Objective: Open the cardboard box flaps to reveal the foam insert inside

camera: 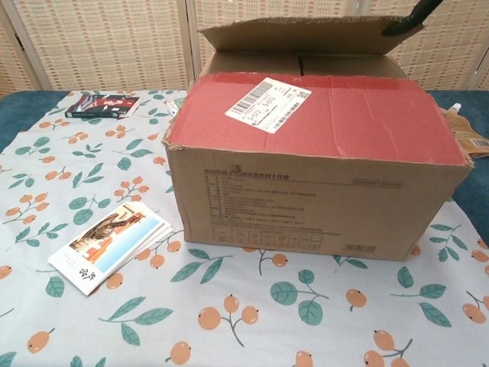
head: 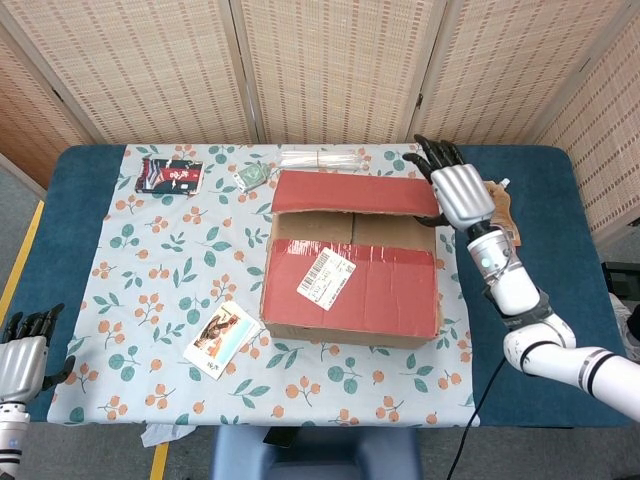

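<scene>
Cardboard box (head: 352, 260) sits mid-table on the floral cloth (head: 150, 270). Rear flap (head: 350, 192) is raised at its right corner by the right hand (head: 455, 190), which pushes it from beneath; the near flap (camera: 321, 115) lies flat. Left hand (head: 22, 358) hovers over the table's near-left corner, fingers loosely apart, holding nothing.

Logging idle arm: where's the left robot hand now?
Head view, bottom-left corner: the left robot hand hovers over the near-left corner of the blue table, far from the red-topped cardboard box.
</scene>
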You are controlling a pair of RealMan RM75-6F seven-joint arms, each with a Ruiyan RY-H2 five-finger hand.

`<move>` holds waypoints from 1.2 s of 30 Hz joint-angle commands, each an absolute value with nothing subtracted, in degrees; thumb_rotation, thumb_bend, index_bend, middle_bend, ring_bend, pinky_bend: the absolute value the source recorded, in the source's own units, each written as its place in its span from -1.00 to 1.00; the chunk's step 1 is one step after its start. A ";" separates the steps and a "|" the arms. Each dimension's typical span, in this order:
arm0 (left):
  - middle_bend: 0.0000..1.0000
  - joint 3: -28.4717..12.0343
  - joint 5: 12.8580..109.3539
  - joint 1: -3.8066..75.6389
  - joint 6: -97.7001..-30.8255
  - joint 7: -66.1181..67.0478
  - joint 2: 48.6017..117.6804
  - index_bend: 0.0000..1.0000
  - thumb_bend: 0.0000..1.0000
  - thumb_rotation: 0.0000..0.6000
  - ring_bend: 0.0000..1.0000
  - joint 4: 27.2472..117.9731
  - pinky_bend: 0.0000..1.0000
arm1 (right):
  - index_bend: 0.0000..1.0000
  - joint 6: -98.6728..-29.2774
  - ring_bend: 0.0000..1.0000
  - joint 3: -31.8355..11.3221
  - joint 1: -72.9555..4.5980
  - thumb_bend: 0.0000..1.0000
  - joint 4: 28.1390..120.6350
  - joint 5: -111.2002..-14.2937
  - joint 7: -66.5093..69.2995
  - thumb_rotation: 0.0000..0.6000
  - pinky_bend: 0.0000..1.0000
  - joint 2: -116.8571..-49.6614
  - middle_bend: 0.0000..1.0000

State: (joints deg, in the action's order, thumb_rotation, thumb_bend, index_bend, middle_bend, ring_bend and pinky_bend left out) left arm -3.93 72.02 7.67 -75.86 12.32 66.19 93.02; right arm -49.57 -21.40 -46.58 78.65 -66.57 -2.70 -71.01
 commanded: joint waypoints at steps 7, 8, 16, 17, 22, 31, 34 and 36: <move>-0.59 -4.13 71.15 8.76 -72.59 8.51 64.97 -0.80 -0.19 1.00 -0.82 91.69 -1.00 | -0.71 -45.36 -0.96 -26.49 -53.32 -0.48 74.00 -55.02 -9.08 1.00 -1.00 -69.35 -1.00; -0.59 -4.26 70.94 8.84 -72.39 8.08 64.91 -0.79 -0.19 1.00 -0.83 91.54 -1.00 | -0.71 -44.56 -0.96 -26.93 -54.11 -0.48 72.74 -53.37 -9.46 1.00 -1.00 -69.45 -1.00; -0.59 -4.41 70.32 9.30 -71.15 6.38 64.71 -0.78 -0.19 1.00 -0.85 90.68 -1.00 | -0.71 -33.63 -0.96 -28.52 -60.53 -0.48 58.34 -45.08 -6.39 1.00 -1.00 -71.97 -1.00; -0.59 -4.48 70.09 9.30 -71.15 6.34 64.73 -0.78 -0.19 1.00 -0.85 90.61 -1.00 | -0.71 -32.79 -0.96 -28.50 -61.05 -0.48 56.72 -45.07 -5.83 1.00 -1.00 -72.37 -1.00; -0.59 -4.80 68.99 9.55 -70.55 6.20 64.80 -0.78 -0.19 1.00 -0.85 90.28 -1.00 | -0.71 -29.73 -0.96 -27.96 -62.76 -0.48 50.82 -46.09 -2.92 1.00 -1.00 -74.43 -1.00; -0.59 -5.00 67.72 9.84 -70.37 7.14 65.17 -0.78 -0.19 1.00 -0.84 90.24 -1.00 | -0.71 -30.04 -0.96 -26.36 -61.91 -0.48 50.75 -52.02 2.47 1.00 -1.00 -74.82 -1.00; -0.59 -4.92 67.53 9.90 -70.29 7.49 65.27 -0.78 -0.19 1.00 -0.84 90.20 -1.00 | -0.71 -31.60 -0.96 -25.98 -60.02 -0.48 54.93 -54.12 4.20 1.00 -1.00 -72.74 -1.00; -0.59 -4.92 67.39 9.94 -70.28 7.64 65.28 -0.78 -0.19 1.00 -0.84 90.10 -1.00 | -0.71 -32.92 -0.96 -25.36 -57.50 -0.48 60.20 -55.80 5.63 1.00 -1.00 -69.96 -1.00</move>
State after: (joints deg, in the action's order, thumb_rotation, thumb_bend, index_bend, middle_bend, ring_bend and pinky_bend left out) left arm -4.92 67.40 9.93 -70.29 7.64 65.28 90.11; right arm -31.19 -26.13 -60.27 54.94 -53.46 3.63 -72.98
